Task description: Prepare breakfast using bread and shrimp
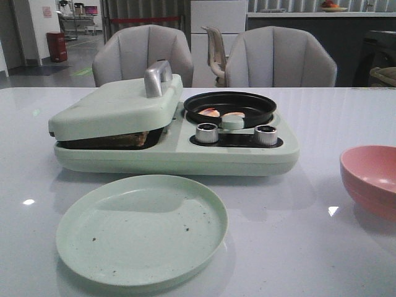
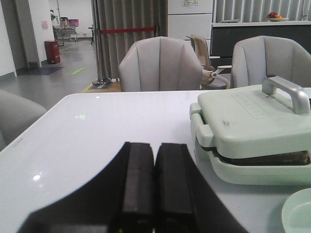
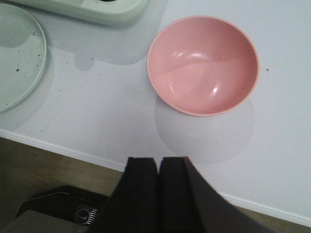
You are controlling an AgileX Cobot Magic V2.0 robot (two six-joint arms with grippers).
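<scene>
A pale green breakfast maker (image 1: 173,151) with a hinged sandwich press and a small round hotplate sits near the middle of the white glossy table (image 1: 291,247), toward the far edge. Press lid (image 1: 117,105) with silver handle (image 1: 156,77) is down; the dark-crusted bread (image 1: 133,138) shows as a thin brown strip in the gap between lid and base. It also shows in the left wrist view (image 2: 272,158).

Black round pan (image 1: 230,106) on the right half of the appliance holds two pale pink-orange shrimp pieces (image 1: 223,114), side by side. Two silver knobs (image 1: 207,133) sit in front of the pan.

Pale green round plate (image 1: 141,229) lies at the near edge, speckled with crumbs. Pink bowl (image 3: 203,65) stands at the right edge.

Left gripper (image 2: 154,187): black fingers pressed together, nothing between. Right gripper (image 3: 159,191): fingers together likewise, above the table's near edge.
</scene>
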